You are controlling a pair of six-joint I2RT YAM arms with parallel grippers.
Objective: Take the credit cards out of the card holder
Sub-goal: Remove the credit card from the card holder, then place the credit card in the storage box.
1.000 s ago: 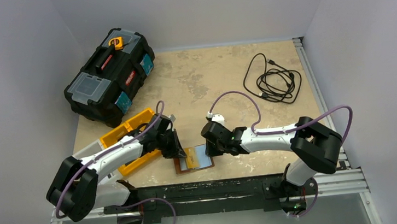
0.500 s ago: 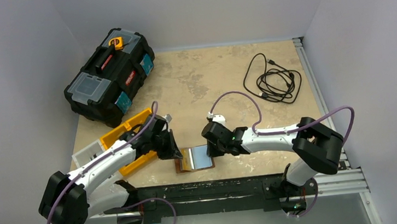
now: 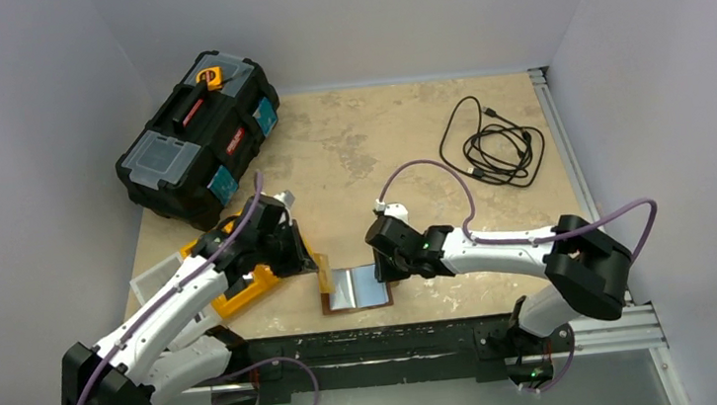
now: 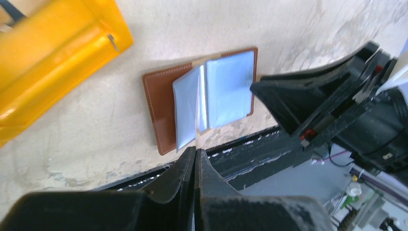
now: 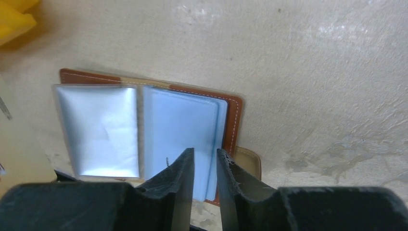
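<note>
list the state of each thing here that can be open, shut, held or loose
holder, open, lying flat, clear sleeves showing
card, tan, held up at the holder's left edge
left end effector, shut on the card
right end effector, slightly open over the holder's right edge, holding nothing
toolbox, lid shut
cable, loosely coiled, ends unplugged

Open tabletop (image 3: pixel 378 141) fills the centre — toolbox (image 3: pixel 198 139) blocks upper left, coiled cable (image 3: pixel 493 142) upper right, orange tray (image 3: pixel 265 281) sits just left of the card holder (image 3: pixel 355 289).
</note>
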